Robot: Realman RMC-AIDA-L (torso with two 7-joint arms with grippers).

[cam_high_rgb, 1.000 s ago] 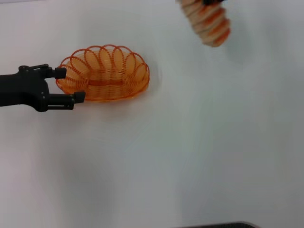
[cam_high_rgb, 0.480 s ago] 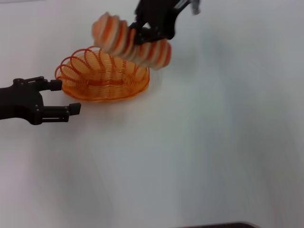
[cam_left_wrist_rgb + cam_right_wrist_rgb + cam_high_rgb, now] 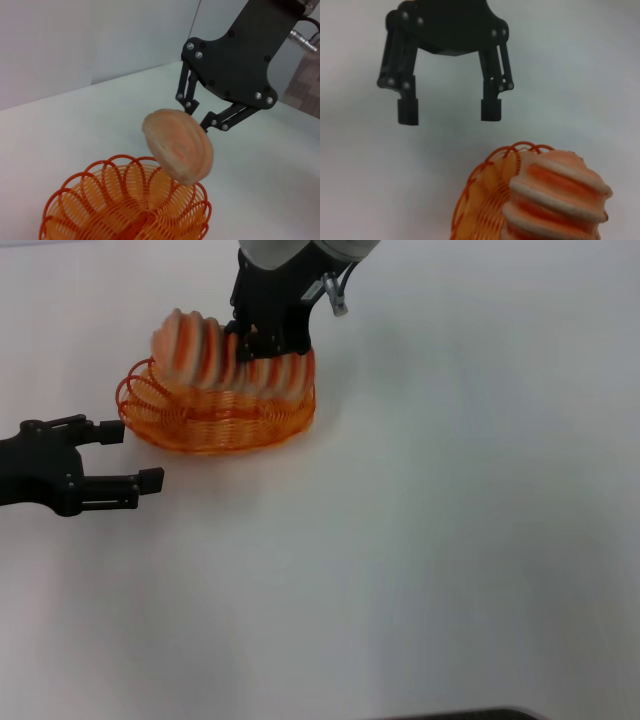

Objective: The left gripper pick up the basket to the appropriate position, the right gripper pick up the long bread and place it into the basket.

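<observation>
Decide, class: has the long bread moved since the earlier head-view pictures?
Yes. Held by the right gripper, the long bread has travelled leftward and down toward the basket, now sitting over it.

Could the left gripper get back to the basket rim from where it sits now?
Probably yes. The left gripper sits open just beside the basket with bare table between them; the long bread, held by the right gripper, overhangs that end from above.

Basket [image 3: 215,420] top blocked by bread [image 3: 225,355] and right gripper [image 3: 262,340] at 12 o'clock; left gripper [image 3: 125,455], fingers spread, blocks 9 o'clock. Table [image 3: 450,540] free from 3 to 6 o'clock.
</observation>
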